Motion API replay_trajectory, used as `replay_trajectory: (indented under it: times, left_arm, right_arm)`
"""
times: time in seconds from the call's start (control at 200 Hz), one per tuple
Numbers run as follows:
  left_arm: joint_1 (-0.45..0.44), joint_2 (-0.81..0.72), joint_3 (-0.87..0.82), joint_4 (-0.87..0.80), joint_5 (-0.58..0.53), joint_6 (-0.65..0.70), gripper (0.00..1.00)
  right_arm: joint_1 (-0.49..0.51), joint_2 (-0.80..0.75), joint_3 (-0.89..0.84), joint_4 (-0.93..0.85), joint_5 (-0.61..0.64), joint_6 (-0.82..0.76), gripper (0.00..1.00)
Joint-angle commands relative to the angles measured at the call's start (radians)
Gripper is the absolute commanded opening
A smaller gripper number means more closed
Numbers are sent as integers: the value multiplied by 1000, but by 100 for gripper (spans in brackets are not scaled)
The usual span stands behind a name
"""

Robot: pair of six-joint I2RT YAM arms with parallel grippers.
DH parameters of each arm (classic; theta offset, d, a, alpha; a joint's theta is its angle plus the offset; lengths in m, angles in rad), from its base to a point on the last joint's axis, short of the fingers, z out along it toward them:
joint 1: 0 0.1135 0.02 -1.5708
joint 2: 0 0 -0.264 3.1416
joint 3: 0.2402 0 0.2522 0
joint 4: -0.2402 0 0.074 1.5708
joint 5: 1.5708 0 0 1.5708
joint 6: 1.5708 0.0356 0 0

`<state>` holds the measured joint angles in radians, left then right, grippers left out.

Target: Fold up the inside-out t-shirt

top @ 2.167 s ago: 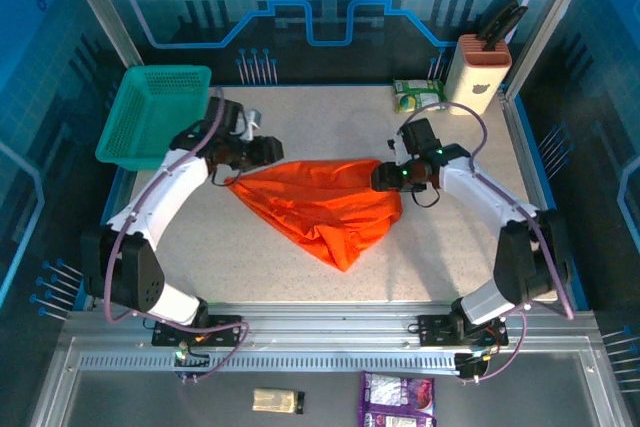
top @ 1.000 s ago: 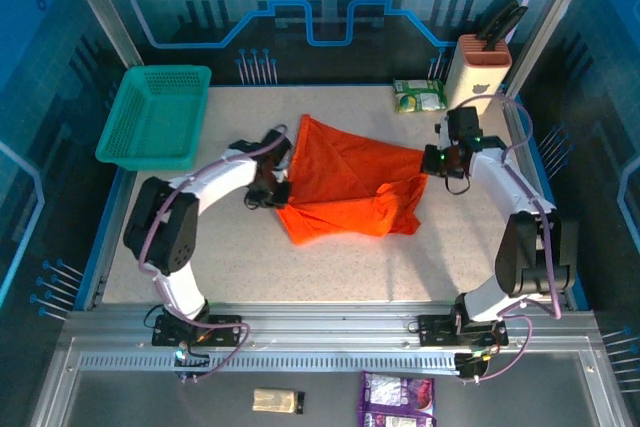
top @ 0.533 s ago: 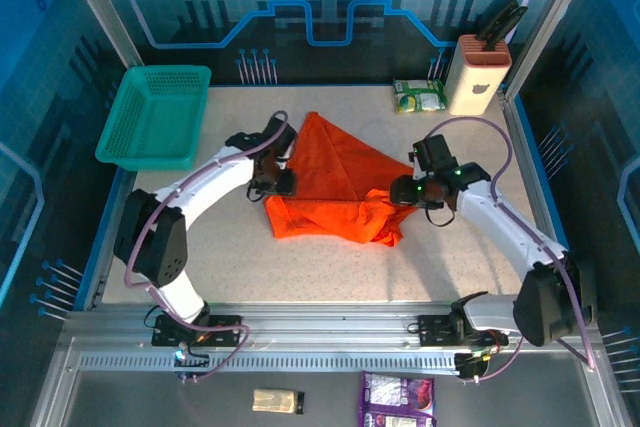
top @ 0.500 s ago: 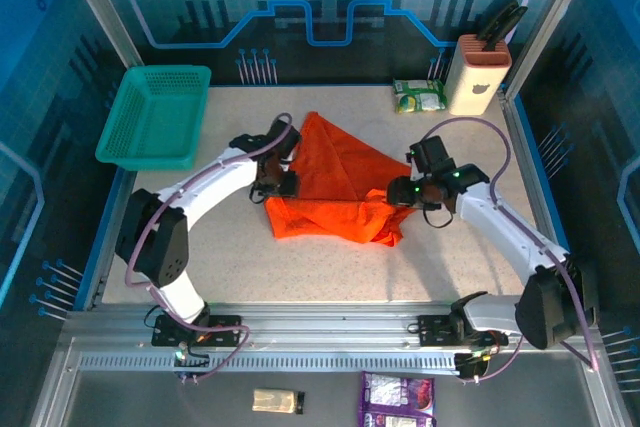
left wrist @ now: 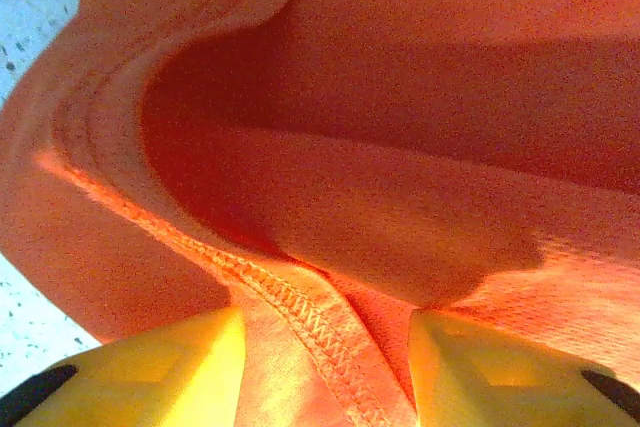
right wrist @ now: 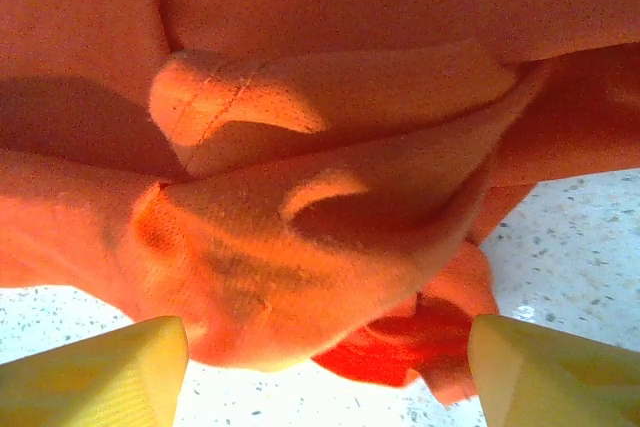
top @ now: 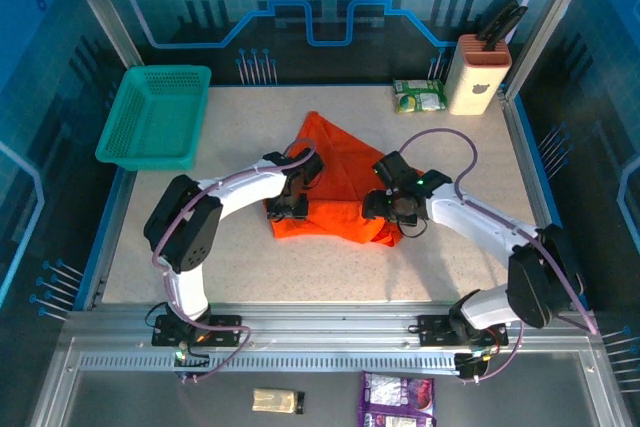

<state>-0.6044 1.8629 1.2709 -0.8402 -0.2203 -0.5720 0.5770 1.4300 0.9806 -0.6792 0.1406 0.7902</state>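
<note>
The inside-out t-shirt (top: 335, 182) lies at the centre of the table (top: 250, 267) in a rumpled, partly folded heap. A broad band runs left to right across the frame, and a triangular flap rises from it toward the upper centre. That left-right axis is what matters for the next move, since one arm sits at each end of it.

The left end effector (top: 290, 204) is at the band's left end, so the cloth lies to its right. The right end effector (top: 378, 205) is at the band's right end, so the cloth lies to its left. Neither arm is clearly nearer.

In the left wrist view the yellow fingers (left wrist: 165, 357) stand apart, with a stitched hem running loose between them and nothing pinched. In the right wrist view the fingers (right wrist: 110, 372) are spread wider, and a bunched lump of cloth sits in the gap, not clamped.

The teal basket (top: 155, 112) sits well apart at the upper left. The knife block (top: 478, 72) and a green packet (top: 418, 95) stand at the upper right, also apart from the cloth. Judging from this, nothing blocks a fresh grasp along the lower edge. The loose folds under the right side look likely to drag.
</note>
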Motion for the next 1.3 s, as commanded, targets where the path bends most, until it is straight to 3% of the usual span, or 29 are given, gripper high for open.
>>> replay_trajectory:
  times: [0.0, 0.18, 0.365, 0.53, 0.856, 1.086, 1.296]
  left_arm:
    - [0, 34, -20, -4, -35, -29, 49]
    - [2, 55, -36, 12, -38, -17, 49]
    - [13, 71, -51, 36, -29, -9, 47]
    - [31, 67, -63, 43, -32, 1, 38]
    - [101, -112, -97, 74, -108, 59, 0]
    - [176, -305, -93, 113, -91, 143, 0]
    - [261, -419, -34, 137, 53, 200, 2]
  right_arm:
    - [17, 63, 9, 74, -30, 34, 75]
    - [18, 134, 35, 97, -44, 22, 63]
    - [16, 137, 62, 46, 11, -21, 22]
    - [11, 95, 71, 9, 59, -42, 0]
    - [-7, 23, 104, -40, 98, -64, 0]
    - [-64, -59, 156, -79, 119, -105, 0]
    - [-123, -103, 292, -124, 122, -176, 0]
